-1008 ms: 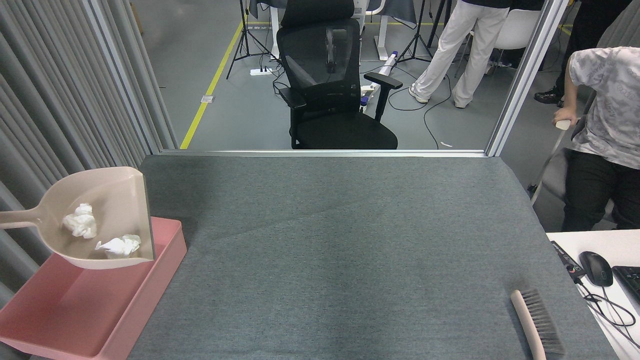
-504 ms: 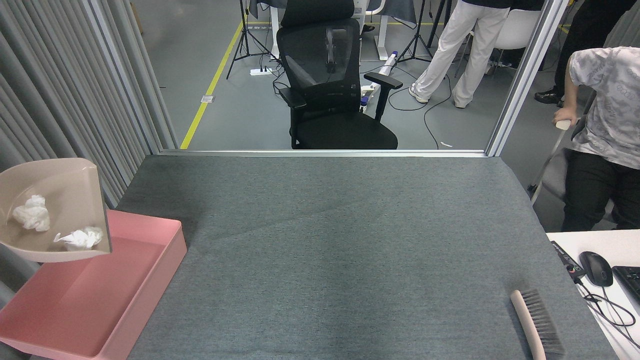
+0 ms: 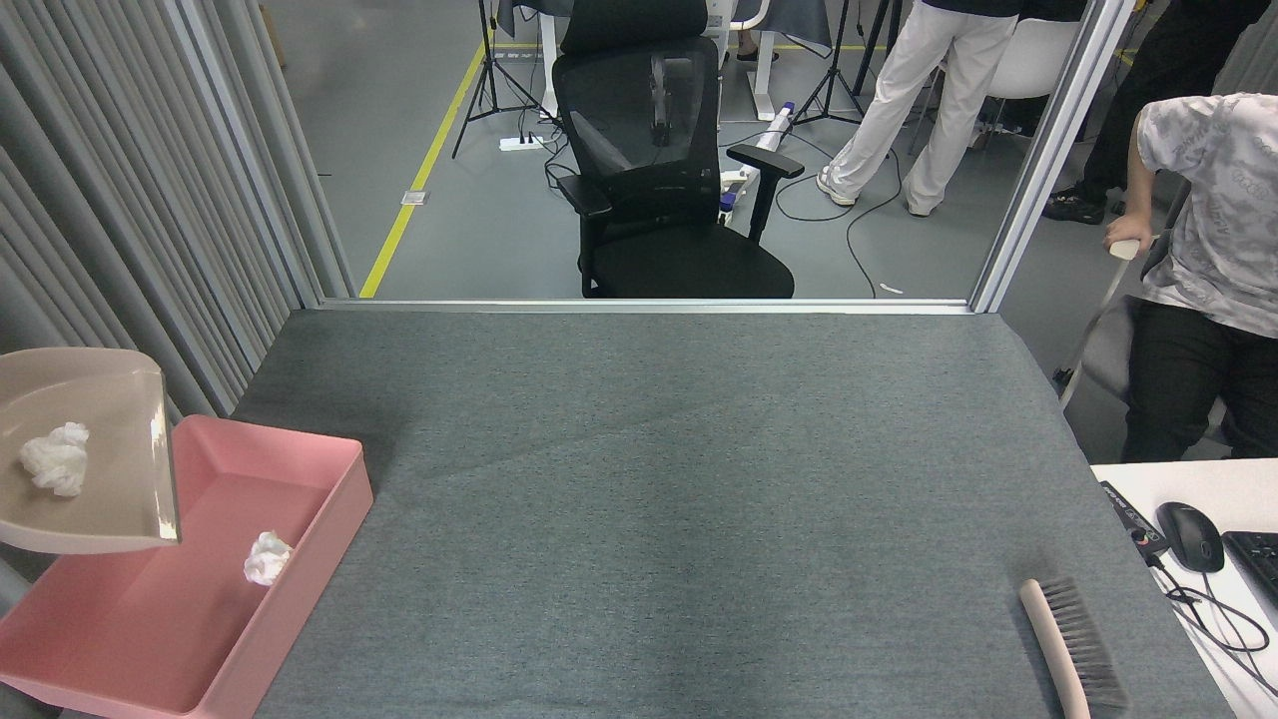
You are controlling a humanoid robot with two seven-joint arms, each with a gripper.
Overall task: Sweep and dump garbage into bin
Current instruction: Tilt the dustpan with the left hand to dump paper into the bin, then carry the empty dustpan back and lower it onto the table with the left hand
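We hold the beige plastic dustpan (image 3: 85, 469) at nine o'clock, its lip over the shallow pink plastic tray (image 3: 310, 569); neither of our grippers is in view, so their grip cannot be told; we should tip the lip lower and keep it inside the tray walls. Two crumpled white tissue balls: one in the tray (image 3: 267, 557), one in the pan (image 3: 55, 458); one brush (image 3: 1068, 639) at four o'clock.

At the lower left of the frame lies the pink bin (image 3: 300, 559), a shallow rectangular tray with sloped walls. One crumpled white tissue ball (image 3: 267, 557) rests inside it near its right wall. The other tissue ball (image 3: 56, 458) sits at the far left edge, higher up, outside the bin.
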